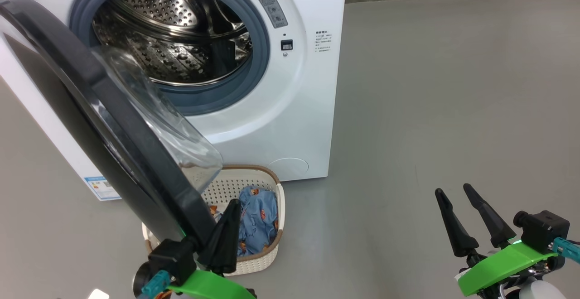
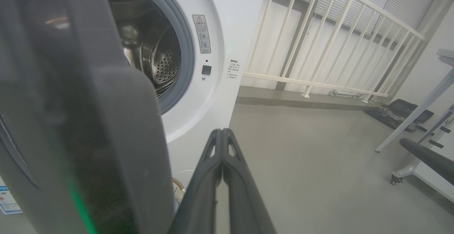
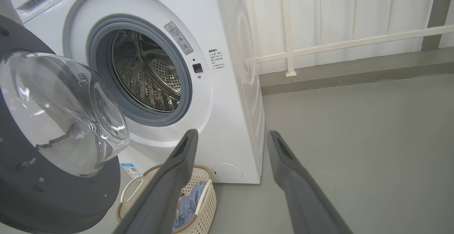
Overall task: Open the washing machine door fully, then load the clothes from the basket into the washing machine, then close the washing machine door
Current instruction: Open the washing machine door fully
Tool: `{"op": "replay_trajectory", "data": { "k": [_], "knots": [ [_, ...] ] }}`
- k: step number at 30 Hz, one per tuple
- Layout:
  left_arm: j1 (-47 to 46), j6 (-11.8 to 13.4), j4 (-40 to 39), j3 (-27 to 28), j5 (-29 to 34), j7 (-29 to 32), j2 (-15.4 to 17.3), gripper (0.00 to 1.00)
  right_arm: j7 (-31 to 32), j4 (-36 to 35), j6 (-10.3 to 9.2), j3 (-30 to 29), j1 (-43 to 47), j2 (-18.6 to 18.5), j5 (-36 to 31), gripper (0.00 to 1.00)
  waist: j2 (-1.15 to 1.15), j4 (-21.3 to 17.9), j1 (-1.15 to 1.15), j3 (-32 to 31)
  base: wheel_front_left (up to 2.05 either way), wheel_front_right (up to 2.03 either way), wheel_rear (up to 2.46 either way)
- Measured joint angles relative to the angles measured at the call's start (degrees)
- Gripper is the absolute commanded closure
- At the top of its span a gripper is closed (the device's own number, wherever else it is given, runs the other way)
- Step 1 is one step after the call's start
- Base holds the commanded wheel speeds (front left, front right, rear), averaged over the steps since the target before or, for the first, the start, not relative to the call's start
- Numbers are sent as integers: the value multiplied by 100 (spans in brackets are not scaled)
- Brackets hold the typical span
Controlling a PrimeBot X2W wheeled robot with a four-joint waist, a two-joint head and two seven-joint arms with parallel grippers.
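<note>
The white washing machine (image 1: 294,108) (image 3: 220,120) stands with its steel drum (image 1: 181,40) exposed. Its black-rimmed door (image 1: 113,122) (image 2: 88,120) (image 3: 21,191) hangs partly open, swung out to the left, its glass bowl (image 3: 60,110) facing the opening. The cream basket (image 1: 272,179) (image 3: 204,205) sits on the floor below the door, holding light-blue printed clothes (image 1: 258,217) (image 3: 184,205). My left gripper (image 1: 233,204) (image 2: 221,131) is shut and empty, right beside the door's free edge, over the basket. My right gripper (image 1: 453,190) (image 3: 231,134) is open and empty, well off to the right.
Bare grey floor (image 1: 453,86) spreads to the machine's right. A white railing (image 2: 319,49) (image 3: 354,42) runs along the back wall. Table legs on casters (image 2: 408,127) and a dark flat object (image 2: 400,108) stand at the far right.
</note>
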Motion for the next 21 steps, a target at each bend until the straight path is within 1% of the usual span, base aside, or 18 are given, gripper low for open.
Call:
{"op": "replay_trajectory", "data": {
  "k": [5,10,21],
  "knots": [
    [-177,122,414,10,-169,-99,-8,100,0,12,0,7,-1,15,0,0,0,-17,0,20,0,0,0],
    [-195,174,564,88,-225,-142,-18,100,0,26,0,10,-1,32,0,0,0,17,0,35,0,0,0],
    [-199,142,571,155,-214,-149,-105,100,0,58,0,18,-1,68,0,0,0,281,0,44,0,0,0]
  ]
}}
